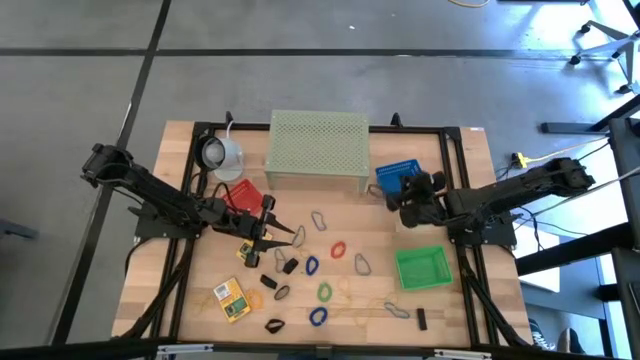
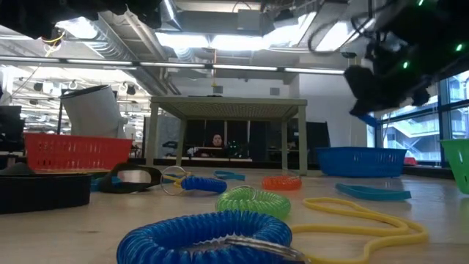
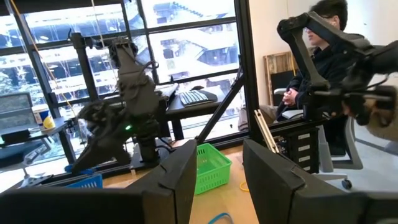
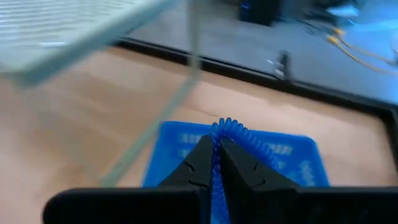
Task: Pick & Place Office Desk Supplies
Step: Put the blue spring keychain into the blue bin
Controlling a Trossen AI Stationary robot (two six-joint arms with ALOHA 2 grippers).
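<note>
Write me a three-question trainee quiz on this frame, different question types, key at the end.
1. True or false: the right gripper holds a blue coil loop over the blue basket.
2. Which colour is the basket nearest the right arm's base? A) red B) green C) purple
3. Fill in: the left gripper's fingers stand ____.

Key: 1 true; 2 B, the green basket; 3 open, with nothing between them.
</note>
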